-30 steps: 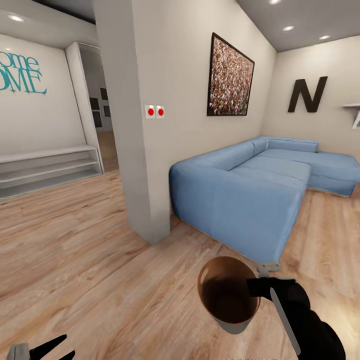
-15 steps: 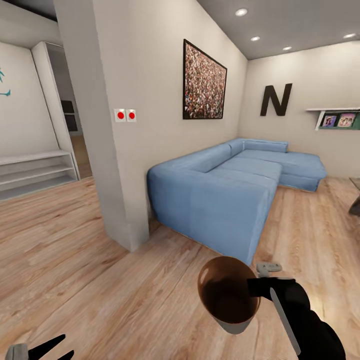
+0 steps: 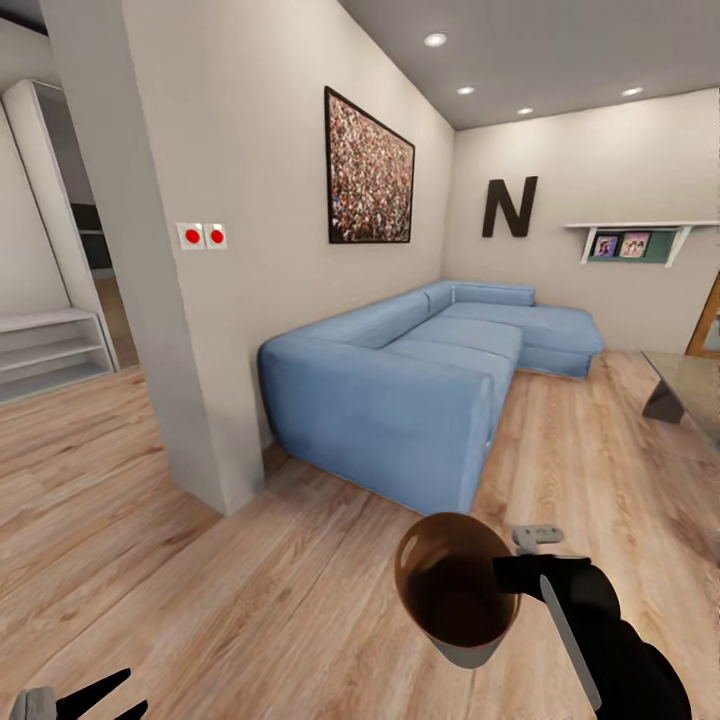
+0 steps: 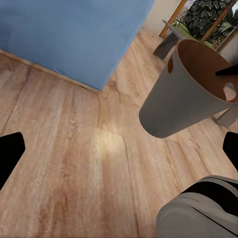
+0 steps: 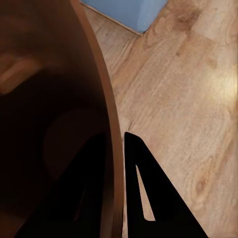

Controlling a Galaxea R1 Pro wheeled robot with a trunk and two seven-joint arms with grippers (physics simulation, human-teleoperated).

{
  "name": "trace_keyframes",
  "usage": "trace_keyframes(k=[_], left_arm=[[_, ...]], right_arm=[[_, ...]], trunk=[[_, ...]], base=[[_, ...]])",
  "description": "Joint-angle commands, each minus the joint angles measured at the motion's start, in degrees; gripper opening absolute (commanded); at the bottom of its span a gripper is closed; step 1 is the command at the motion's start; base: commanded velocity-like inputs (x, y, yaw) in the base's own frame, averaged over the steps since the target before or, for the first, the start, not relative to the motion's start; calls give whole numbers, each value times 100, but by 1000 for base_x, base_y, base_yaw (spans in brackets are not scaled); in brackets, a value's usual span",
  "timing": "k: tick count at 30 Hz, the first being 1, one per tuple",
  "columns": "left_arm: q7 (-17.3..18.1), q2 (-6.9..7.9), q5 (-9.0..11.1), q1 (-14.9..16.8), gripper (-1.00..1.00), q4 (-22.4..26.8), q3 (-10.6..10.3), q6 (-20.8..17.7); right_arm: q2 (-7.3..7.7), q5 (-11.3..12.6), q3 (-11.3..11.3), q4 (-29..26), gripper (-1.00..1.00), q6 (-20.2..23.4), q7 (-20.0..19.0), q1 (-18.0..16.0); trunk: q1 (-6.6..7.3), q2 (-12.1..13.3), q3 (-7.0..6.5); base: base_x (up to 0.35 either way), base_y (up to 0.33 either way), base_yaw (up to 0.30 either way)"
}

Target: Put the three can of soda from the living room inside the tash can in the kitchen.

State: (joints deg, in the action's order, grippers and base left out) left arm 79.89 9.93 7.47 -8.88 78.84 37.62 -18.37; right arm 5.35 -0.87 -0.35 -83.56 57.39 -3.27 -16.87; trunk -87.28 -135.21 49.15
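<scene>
The right gripper [image 3: 512, 573] is clamping the rim of the small round tapered bin, pale grey outside and glossy orange-brown inside [image 3: 455, 590]. In the right wrist view one black finger [image 5: 148, 198] is lying outside the bin wall [image 5: 106, 129] and the other is inside, so the jaws are closed on the rim. The bin is hanging in the air in front of the robot, above the wooden floor [image 3: 250, 590], with its long axis close to upright and the mouth facing up.

The left gripper [image 3: 95, 698] is low at the robot's left side. Its dark fingers are standing apart and are holding nothing. In the left wrist view the bin [image 4: 181, 96] is showing tilted, well apart from this gripper.

The robot is standing in the living room, with the blue corner sofa [image 3: 420, 370] straight ahead and the edge of a glass coffee table [image 3: 690, 385] ahead and to the right. No soda can is appearing in these pictures. I judge the cans are more probably near that table, so the coming move is turning to the right, and the free left arm is the one that could pick them.
</scene>
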Motion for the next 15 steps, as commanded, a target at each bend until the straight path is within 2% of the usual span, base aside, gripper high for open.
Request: trace_keyframes(k=[1,12,15], left_arm=[[0,0,0,0,100,0,0,0],[0,0,0,0,100,0,0,5],[1,0,0,0,100,0,0,4]], right_arm=[[0,35,-1,-2,-100,0,-24,-2],[2,39,0,8,-100,3,-22,0],[2,42,0,17,-100,7,-24,-3]], trunk=[[0,0,-1],[0,0,4],[0,0,4]], base=[[0,-11,-23],[0,-3,-9],[0,0,-137]])
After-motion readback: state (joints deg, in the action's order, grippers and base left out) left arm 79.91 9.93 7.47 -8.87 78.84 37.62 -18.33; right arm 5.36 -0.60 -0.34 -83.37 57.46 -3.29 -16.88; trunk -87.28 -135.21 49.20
